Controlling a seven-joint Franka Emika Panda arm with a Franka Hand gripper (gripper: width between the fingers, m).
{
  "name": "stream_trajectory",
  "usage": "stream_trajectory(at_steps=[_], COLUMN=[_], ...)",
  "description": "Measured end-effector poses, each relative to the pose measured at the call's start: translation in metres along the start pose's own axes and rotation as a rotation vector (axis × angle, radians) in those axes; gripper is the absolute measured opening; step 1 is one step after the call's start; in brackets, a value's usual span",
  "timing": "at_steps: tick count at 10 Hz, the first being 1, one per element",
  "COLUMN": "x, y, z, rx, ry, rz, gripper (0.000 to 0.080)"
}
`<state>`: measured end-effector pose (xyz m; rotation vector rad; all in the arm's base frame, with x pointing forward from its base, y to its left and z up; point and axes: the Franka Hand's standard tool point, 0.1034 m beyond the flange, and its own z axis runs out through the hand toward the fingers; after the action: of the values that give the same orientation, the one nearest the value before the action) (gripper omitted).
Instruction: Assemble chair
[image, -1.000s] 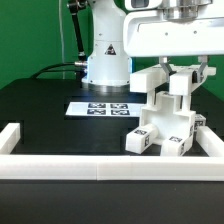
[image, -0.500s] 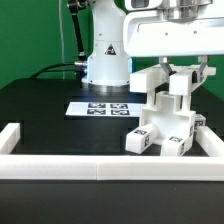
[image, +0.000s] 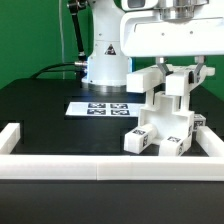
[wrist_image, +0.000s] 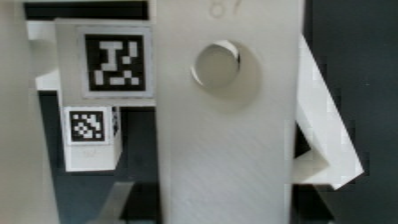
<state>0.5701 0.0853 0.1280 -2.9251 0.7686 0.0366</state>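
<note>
The partly built white chair (image: 160, 132) stands at the exterior view's right, just behind the front wall, with marker tags on its low blocks. My gripper (image: 179, 72) is directly above it, shut on a level white chair piece (image: 175, 92) over the assembly. In the wrist view this piece (wrist_image: 222, 120) is a flat white panel with a round hole, held between my two dark fingers (wrist_image: 135, 198), so the gripper (wrist_image: 222, 205) is shut on it. Tagged chair parts (wrist_image: 112, 58) lie beyond the panel.
The marker board (image: 98, 108) lies flat on the black table in front of the robot base (image: 105, 60). A low white wall (image: 90, 165) runs along the front, with a side wall (image: 10, 135) at the exterior view's left.
The gripper and the held piece have shifted very slightly toward the exterior view's left. The chair assembly below has also shifted slightly left.
</note>
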Motion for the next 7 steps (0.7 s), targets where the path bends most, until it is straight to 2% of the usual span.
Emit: stream_trajectory(at_steps=[7], x=[0.0035], y=[0.0008], z=[0.0041], rx=[-0.005], ry=[0.001], rz=[0.028], gripper=[0.0291])
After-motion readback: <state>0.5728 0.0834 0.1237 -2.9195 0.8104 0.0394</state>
